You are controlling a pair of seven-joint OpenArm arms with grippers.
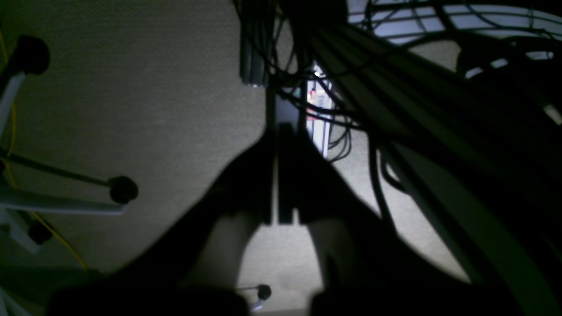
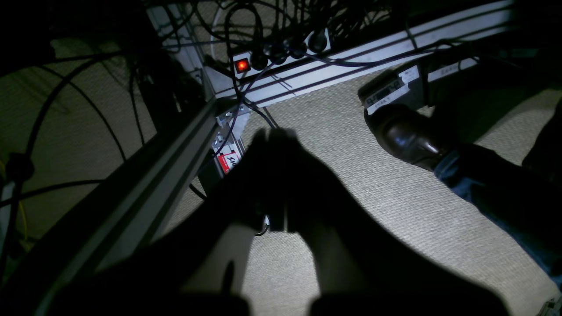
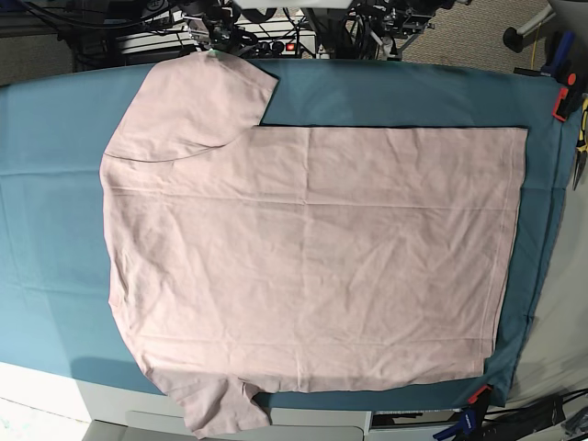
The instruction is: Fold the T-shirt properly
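The T-shirt [image 3: 312,248], pale pink with its plain side up, lies flat and sideways on the teal tablecloth [image 3: 55,184]. Its hem is at the right, one sleeve [image 3: 197,101] points to the far edge, and the other sleeve [image 3: 220,404] hangs over the near edge. Both grippers show in the base view. In the left wrist view my left gripper [image 1: 281,129] is a dark silhouette over carpet, shut on nothing. In the right wrist view my right gripper [image 2: 272,131] is likewise over the floor, shut and holding nothing.
Clamps [image 3: 560,96] hold the cloth at the right edge and the near right corner. Below the table are tangled cables [image 1: 333,109], a power strip with a red light [image 2: 241,66], an aluminium beam [image 2: 145,193], chair casters [image 1: 123,188] and a person's shoe [image 2: 408,136].
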